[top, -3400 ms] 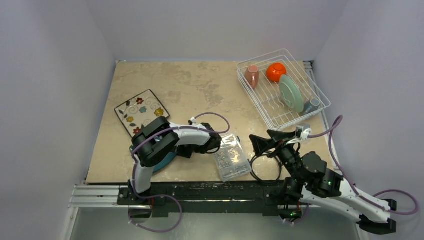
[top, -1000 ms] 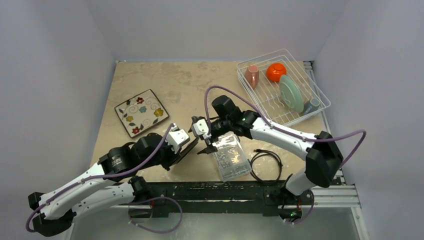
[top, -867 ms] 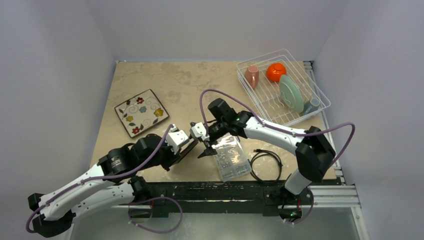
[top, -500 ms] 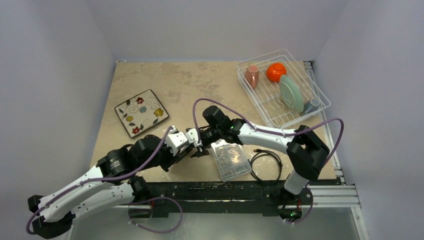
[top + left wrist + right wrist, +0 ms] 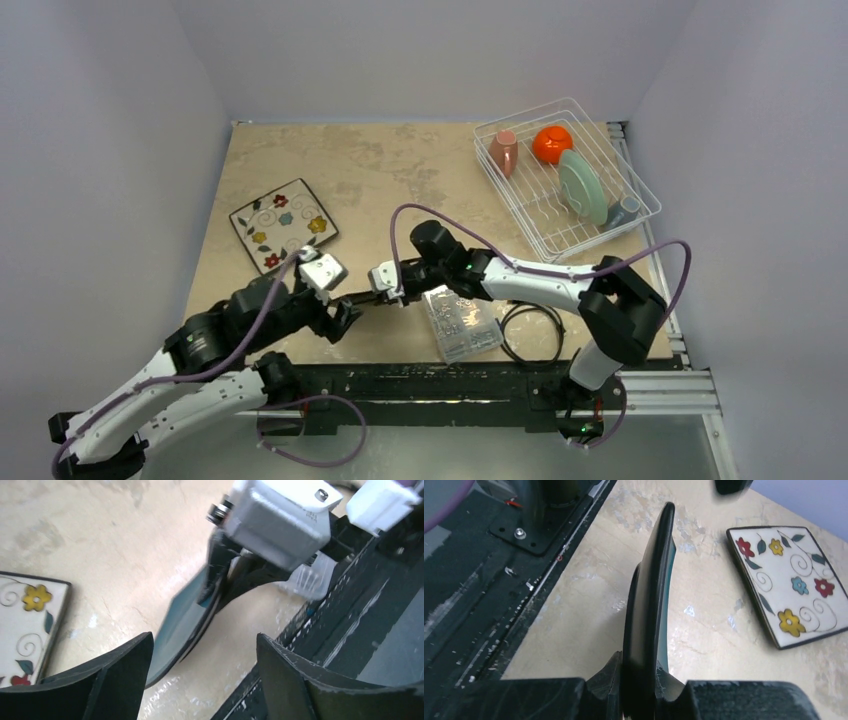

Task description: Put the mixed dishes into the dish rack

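Note:
The dark teal square plate stands on edge just above the table, and my right gripper is shut on its rim. From above, this plate shows as a thin dark line between the two grippers. My left gripper is open with nothing between its fingers, and the plate is just beyond them. The white floral square plate lies flat at the left. The dish rack at the back right holds the pink cup, orange bowl, pale green plate and grey mug.
A clear plastic box of small parts lies beside the right gripper, with a coiled black cable to its right. The black rail at the table's near edge runs close below the held plate. The left gripper is near that edge.
My left gripper has opened, let go of the teal plate and drawn back to the left. My right gripper has moved in and shut on the plate's rim.

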Motion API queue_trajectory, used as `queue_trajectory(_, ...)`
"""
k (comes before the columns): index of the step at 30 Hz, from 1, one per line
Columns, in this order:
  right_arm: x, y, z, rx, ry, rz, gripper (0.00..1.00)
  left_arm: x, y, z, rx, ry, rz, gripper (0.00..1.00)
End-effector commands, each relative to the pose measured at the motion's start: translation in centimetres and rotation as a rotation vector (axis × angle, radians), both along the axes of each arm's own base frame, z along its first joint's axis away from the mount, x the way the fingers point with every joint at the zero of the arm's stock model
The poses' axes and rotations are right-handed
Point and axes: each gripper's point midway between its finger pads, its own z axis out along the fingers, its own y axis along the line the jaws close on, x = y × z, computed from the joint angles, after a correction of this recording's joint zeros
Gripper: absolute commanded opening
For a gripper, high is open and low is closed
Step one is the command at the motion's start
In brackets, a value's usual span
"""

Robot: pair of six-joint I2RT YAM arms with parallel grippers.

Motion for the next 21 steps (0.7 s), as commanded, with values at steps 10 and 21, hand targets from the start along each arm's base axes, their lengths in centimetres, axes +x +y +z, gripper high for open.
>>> queue_trajectory(10,-3.8,-1.0,14.1,0.358,0.465,-0.165,0.00,3.6,14.9,20.6,-0.385,-0.431,0.759,0.80)
queue_trajectory(21,-0.5,-4.0,21.1,0.346,0.770,-0.497,0.00,6.1,13.4,25.5,-0.370,-0.632,0.791,0.79)
